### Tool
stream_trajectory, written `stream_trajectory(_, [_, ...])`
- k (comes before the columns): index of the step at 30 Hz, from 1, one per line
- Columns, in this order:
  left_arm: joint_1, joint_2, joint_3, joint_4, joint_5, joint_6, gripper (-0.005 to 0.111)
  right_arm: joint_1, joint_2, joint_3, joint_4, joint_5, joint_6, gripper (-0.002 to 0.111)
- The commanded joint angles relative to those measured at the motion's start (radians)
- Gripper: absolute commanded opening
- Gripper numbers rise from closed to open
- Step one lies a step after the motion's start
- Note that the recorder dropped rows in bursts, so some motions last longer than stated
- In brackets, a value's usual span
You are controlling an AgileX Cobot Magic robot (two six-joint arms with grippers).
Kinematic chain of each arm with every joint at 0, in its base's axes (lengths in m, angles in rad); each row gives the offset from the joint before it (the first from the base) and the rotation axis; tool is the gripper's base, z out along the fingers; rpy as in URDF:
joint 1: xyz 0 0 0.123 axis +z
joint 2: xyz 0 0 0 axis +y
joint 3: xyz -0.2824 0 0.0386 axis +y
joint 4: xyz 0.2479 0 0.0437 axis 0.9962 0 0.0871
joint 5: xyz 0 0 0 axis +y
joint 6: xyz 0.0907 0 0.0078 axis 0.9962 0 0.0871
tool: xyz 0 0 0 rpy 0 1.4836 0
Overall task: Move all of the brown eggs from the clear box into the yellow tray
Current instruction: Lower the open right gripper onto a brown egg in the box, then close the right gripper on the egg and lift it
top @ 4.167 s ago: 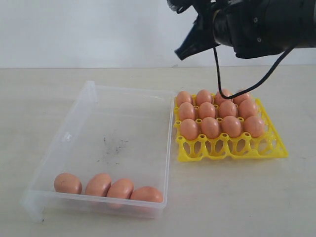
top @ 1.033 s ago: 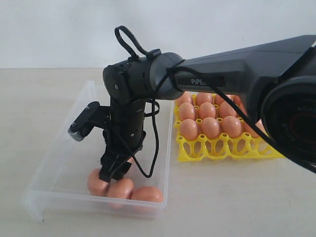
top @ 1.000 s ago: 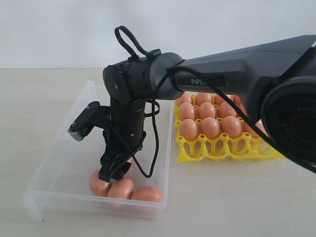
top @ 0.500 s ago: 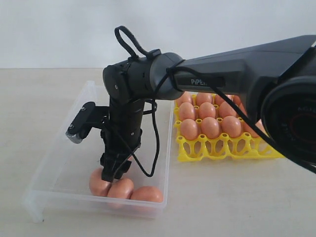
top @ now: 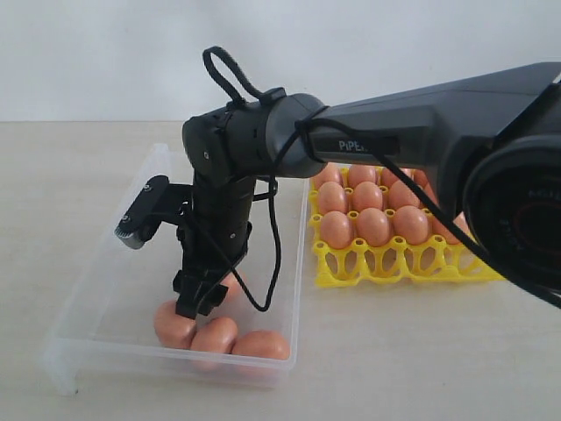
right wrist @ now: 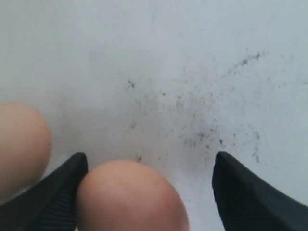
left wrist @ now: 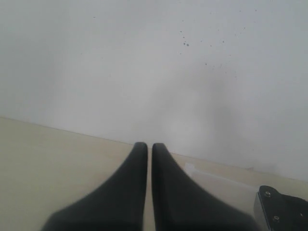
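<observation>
– Brown eggs (top: 215,335) status? Claw?
– Right claw (top: 196,305) spread wide, down in the clear box (top: 105,254), gripping nothing. My wrist cam shows one smooth matte egg (right wrist: 132,197) between the black fingers (right wrist: 250,197), tight against one, clear of the other.
– Rest?
– Loose eggs at the box's 6 o'clock wall. Yellow tray (top: 412,267) sits at 3 o'clock, front-row cups bare. Left claw (left wrist: 145,144) closed, empty.

The eggs (top: 215,335) look smooth and matt. The box (top: 110,294) is clear, glossy plastic; the tray (top: 368,266) is shiny yellow plastic. The arm (top: 421,132) looks matt black.
</observation>
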Motion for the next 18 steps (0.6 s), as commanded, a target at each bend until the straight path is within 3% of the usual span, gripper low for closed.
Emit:
stream_trajectory(1, [-0.004,-0.003,-0.003,-0.005,0.0,0.006,0.004,0.0,-0.004,0.001,-0.018,-0.002,-0.015,0.057])
stream_trajectory(9, [-0.004,-0.003,-0.003,-0.005,0.0,0.006,0.004,0.0,-0.004,0.001,-0.115,0.086,-0.056,0.057])
stream_trajectory(18, [-0.004,-0.003,-0.003,-0.005,0.0,0.006,0.004,0.0,-0.004,0.001,-0.121,0.041,-0.133,0.057])
